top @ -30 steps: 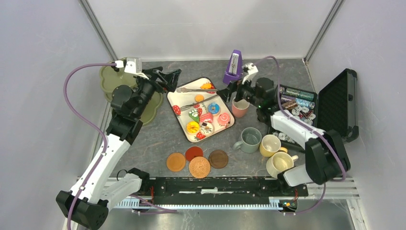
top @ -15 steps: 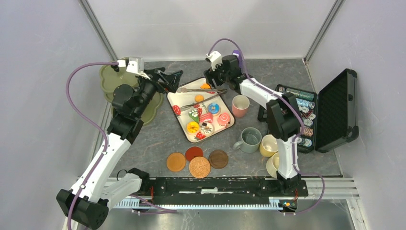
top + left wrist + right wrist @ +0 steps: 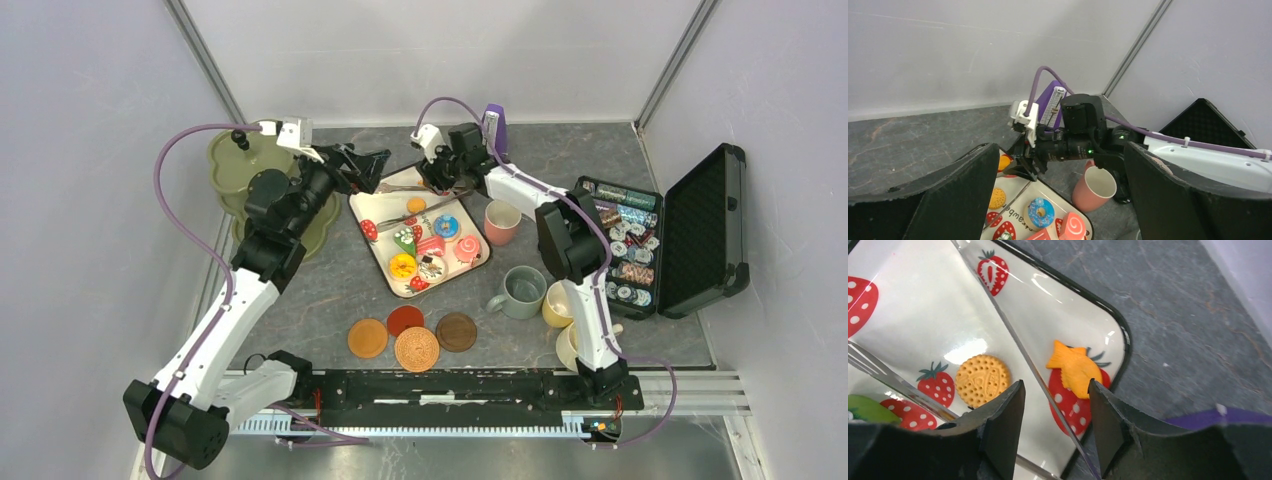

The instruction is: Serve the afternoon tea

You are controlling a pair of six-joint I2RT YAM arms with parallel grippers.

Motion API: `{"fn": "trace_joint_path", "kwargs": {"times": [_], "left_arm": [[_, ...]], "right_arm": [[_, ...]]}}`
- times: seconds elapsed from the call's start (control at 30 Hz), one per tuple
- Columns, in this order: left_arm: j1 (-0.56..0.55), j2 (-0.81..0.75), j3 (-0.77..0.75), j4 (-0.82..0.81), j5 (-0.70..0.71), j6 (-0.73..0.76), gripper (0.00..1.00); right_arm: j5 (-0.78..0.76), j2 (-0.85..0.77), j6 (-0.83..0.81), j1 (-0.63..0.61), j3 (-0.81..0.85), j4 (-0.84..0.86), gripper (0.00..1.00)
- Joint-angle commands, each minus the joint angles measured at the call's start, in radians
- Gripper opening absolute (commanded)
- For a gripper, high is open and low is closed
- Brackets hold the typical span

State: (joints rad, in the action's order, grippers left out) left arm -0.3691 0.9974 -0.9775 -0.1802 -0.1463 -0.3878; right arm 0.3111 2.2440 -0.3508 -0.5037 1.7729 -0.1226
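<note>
A strawberry-print tray (image 3: 383,214) holds several toy pastries and metal tongs (image 3: 432,207). My right gripper (image 3: 437,183) is open, low over the tray's far corner. In the right wrist view its jaws (image 3: 1055,425) straddle a tong arm (image 3: 1034,371), with an orange fish pastry (image 3: 1075,369) and a round biscuit (image 3: 982,380) beside it. My left gripper (image 3: 372,167) is open and empty above the tray's left far edge. The pink mug (image 3: 501,221), grey-green mug (image 3: 523,290) and yellow mug (image 3: 558,300) stand right of the tray. The cream mug (image 3: 570,347) is partly hidden. Several coasters (image 3: 417,349) lie near the front.
The olive tiered stand (image 3: 232,170) sits at the back left, partly behind my left arm. A purple metronome (image 3: 494,128) stands just behind my right gripper. An open black case (image 3: 690,235) of packets lies at the right. Walls enclose three sides.
My right arm has swung from beside the pink mug to the tray's far corner and come down over the tongs. My left gripper has edged slightly right.
</note>
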Motion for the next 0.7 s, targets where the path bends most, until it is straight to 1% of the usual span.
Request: {"fn": "trace_joint_path", "kwargs": {"times": [0.0,0.13,0.4,0.57,0.67], "left_arm": [[-0.011,0.007,-0.041,-0.031,-0.029,-0.042,1.00],[-0.019,0.001,-0.041,-0.030,-0.023,-0.032,1.00],[-0.024,-0.002,-0.041,-0.028,-0.022,-0.034,1.00],[-0.025,0.003,-0.041,-0.028,-0.021,-0.036,1.00],[-0.025,0.005,-0.041,-0.028,-0.022,-0.037,1.00]], "right_arm": [[0.022,0.050,-0.037,-0.031,0.067,0.028,0.55],[0.011,0.077,-0.047,-0.044,0.073,0.050,0.54],[-0.024,0.154,-0.036,-0.060,0.148,0.040,0.38],[-0.051,0.168,-0.047,-0.074,0.158,0.053,0.28],[-0.042,0.167,-0.045,-0.080,0.154,0.075,0.25]]}}
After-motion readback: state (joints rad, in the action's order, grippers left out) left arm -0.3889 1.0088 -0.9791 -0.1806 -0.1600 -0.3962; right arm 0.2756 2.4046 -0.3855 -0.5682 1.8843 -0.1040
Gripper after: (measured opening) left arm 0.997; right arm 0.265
